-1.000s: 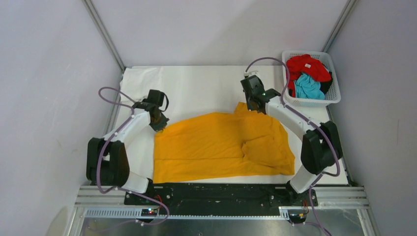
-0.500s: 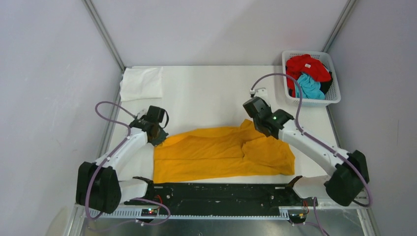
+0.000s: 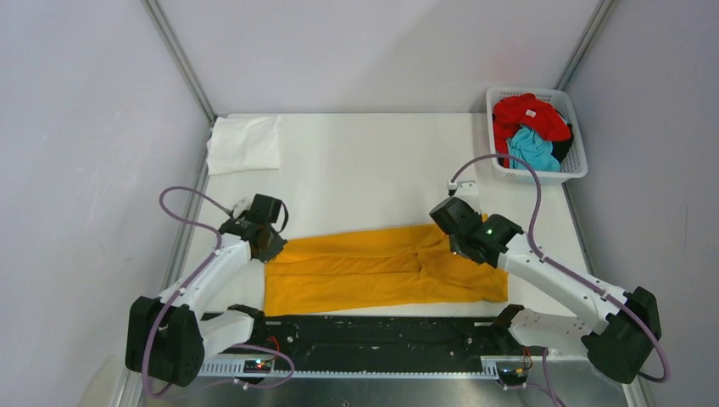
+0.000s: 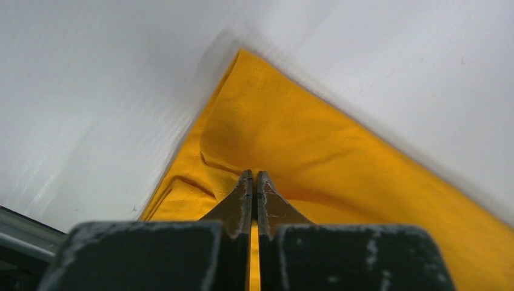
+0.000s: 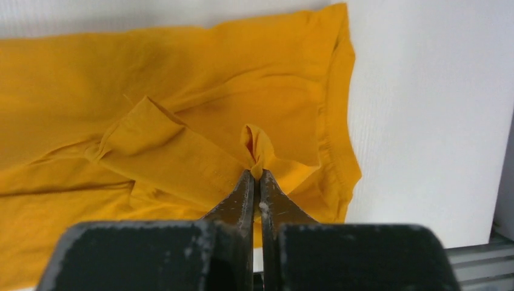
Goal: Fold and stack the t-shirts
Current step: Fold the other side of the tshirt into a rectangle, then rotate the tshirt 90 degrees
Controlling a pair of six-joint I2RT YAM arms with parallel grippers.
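The mustard-orange t-shirt (image 3: 373, 271) lies as a long folded band near the table's front edge. My left gripper (image 3: 270, 246) is shut on its far left corner (image 4: 242, 145), cloth pinched between the fingertips. My right gripper (image 3: 458, 242) is shut on a pinch of its far right edge (image 5: 257, 145); a folded sleeve (image 5: 163, 142) lies just left of it. A folded white t-shirt (image 3: 244, 144) lies at the far left corner. Red (image 3: 530, 114) and turquoise (image 3: 532, 148) shirts sit bunched in the white lattice basket (image 3: 543, 176).
The basket stands at the far right corner by the enclosure wall. A black rail (image 3: 381, 335) with both arm bases runs along the near edge. The white table surface (image 3: 365, 170) lies between the orange shirt and the back wall.
Both grippers have moved toward the near edge, dragging the orange shirt's far edge over itself. The shirt has gone from a wide spread to a narrow folded band.
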